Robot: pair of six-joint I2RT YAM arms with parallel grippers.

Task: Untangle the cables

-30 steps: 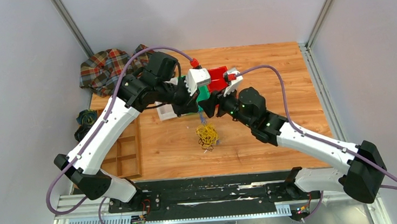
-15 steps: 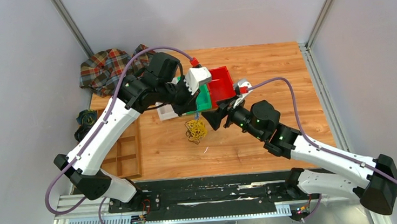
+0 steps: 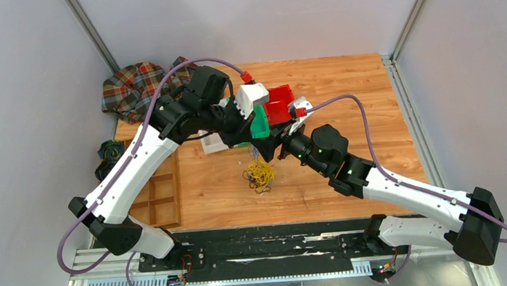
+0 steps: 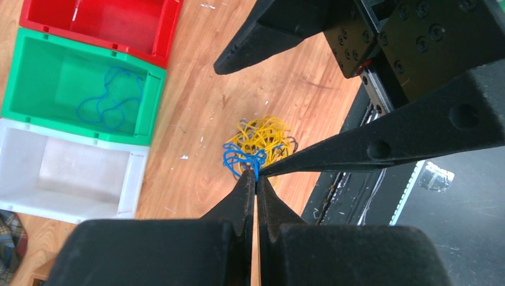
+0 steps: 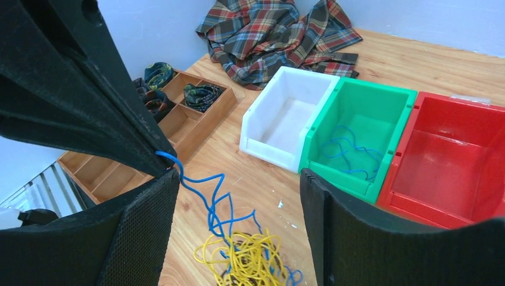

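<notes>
The cables are a small bunch of yellow, black and blue strands hanging above the wooden table. My left gripper is shut on a blue strand that rises from the yellow bunch. In the top view it hangs just above the bunch. My right gripper is open and empty; its jaws straddle the space over the bunch. Its left finger touches or nearly touches the left gripper's tips, where the blue strand is pinched. It also shows in the top view.
A white bin, a green bin holding a loose blue cable, and a red bin stand in a row behind the bunch. A wooden compartment tray with dark coiled bundles lies at the left. A plaid cloth lies at the back left.
My right gripper drew back to the right, then came in again beside the left fingertips. The bunch swung left and back. The left gripper stayed shut on the blue strand.
</notes>
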